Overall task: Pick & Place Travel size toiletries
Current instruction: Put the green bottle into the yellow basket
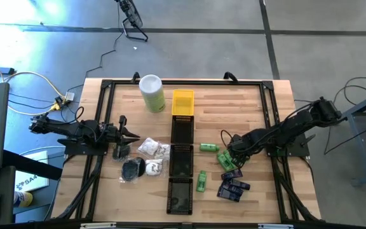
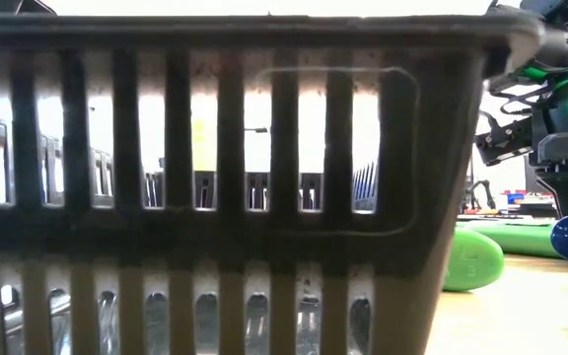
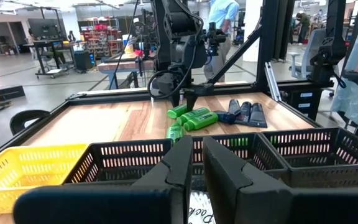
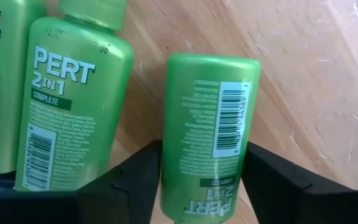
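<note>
Several bright green bottles (image 1: 224, 158) and dark blue packets (image 1: 232, 186) lie on the table at the right. My right gripper (image 1: 229, 154) points down among the green bottles and is part open around one bottle (image 4: 207, 137), which lies flat on the wood beside another (image 4: 73, 99). White wrapped pieces (image 1: 154, 149) and black pucks (image 1: 132, 168) lie at the left. Just beyond them, my left gripper (image 1: 132, 135) waits level and shut (image 3: 194, 168). My right gripper has the green bottle's two long sides (image 4: 166, 174) between its two fingers, away from the flat base end. The fingers come from above, pointing down, and lie across the bottle. The bottle lies flat on the table, barcode side up.
A row of trays runs down the table's middle: one yellow (image 1: 183, 103) and black ones (image 1: 182, 159). A tall pale-green canister (image 1: 152, 93) stands at the far left. A black basket wall (image 2: 225, 177) fills the low view. A person (image 3: 224, 18) stands in the room beyond.
</note>
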Motion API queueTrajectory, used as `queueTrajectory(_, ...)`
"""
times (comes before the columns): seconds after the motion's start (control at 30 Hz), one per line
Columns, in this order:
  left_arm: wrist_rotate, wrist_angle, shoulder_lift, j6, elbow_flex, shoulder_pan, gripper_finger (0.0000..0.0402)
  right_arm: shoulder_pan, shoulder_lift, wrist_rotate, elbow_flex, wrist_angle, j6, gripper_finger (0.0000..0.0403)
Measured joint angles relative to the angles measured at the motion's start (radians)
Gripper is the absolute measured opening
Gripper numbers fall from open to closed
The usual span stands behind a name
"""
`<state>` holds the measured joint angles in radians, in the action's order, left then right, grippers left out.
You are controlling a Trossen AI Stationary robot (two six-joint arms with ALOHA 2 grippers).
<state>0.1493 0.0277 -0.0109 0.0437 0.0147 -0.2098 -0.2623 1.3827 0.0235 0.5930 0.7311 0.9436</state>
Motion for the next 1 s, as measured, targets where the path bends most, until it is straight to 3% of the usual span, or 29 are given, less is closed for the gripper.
queueTrajectory(0.2, 0.000, 0.000, 0.000, 0.000, 0.000, 0.000, 0.0033, 0.000, 0.000, 0.000, 0.000, 0.001, 0.000, 0.0178)
queueTrajectory(1.0, 0.000, 0.000, 0.000, 0.000, 0.000, 0.000, 0.0033, 0.000, 0.001, 0.018, -0.001, 0.004, 0.002, 0.0179)
